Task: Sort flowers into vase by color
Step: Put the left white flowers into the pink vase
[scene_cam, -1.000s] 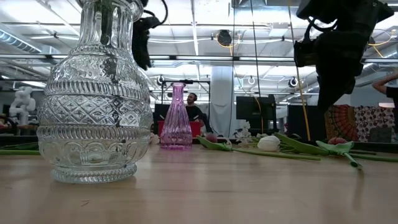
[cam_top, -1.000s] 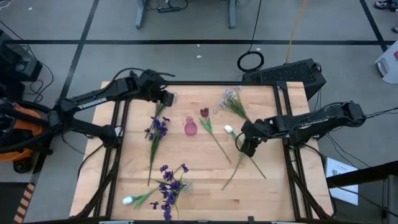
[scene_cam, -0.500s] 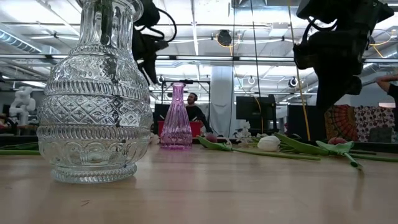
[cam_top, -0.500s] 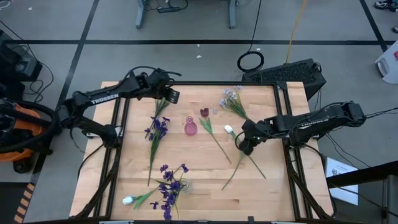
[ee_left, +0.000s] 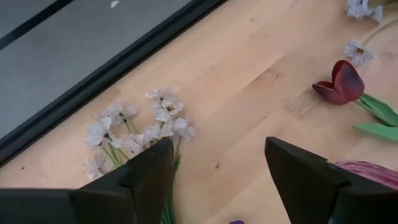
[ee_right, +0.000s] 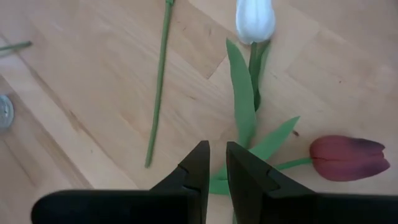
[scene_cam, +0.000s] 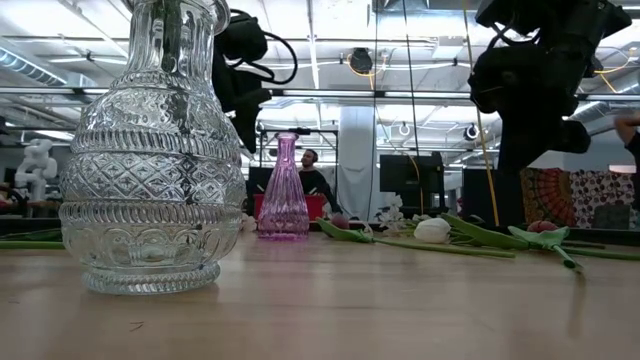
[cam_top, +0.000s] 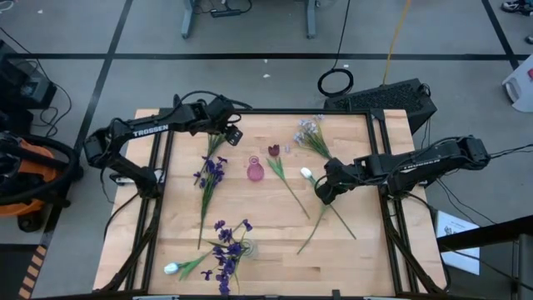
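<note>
**Inspector:** Start with the largest items.

**Assistant:** The table [cam_top: 266, 242] is bare wood. A clear vase [scene_cam: 152, 150] stands at its near edge, with purple flowers [cam_top: 226, 250] in and around it. A small pink vase [cam_top: 255, 171] stands near the table's centre.

**Inspector:** The arms?

**Assistant:** The left gripper [cam_top: 230, 132] hangs over the far left part of the table. Its jaws are spread wide, with nothing between them. The right gripper [cam_top: 321, 192] is low over the right half of the table. Its fingers [ee_right: 200, 171] are nearly closed, with only a thin slit between them, and they grip nothing.

**Inspector:** Where do the flowers lie relative to each gripper?

**Assistant:** A pale cluster [ee_left: 140, 127] lies on the wood just ahead of the left gripper, near the table's far edge. A second purple stem [cam_top: 208, 179] runs from below that gripper toward the near edge. A red tulip [ee_left: 341, 83] lies farther right, beside the pink vase. A white tulip [ee_right: 255, 18] lies ahead of the right gripper, and its green leaf [ee_right: 242, 102] runs back toward the fingertips. A second red tulip [ee_right: 347, 158] lies just to one side of those fingertips. A bare stem [ee_right: 158, 81] lies on the other side.

**Inspector:** Anything else?

**Assistant:** A lavender cluster [cam_top: 310, 129] lies at the far edge, beyond the right gripper. Another white bud [cam_top: 171, 268] lies at the near left.
</note>
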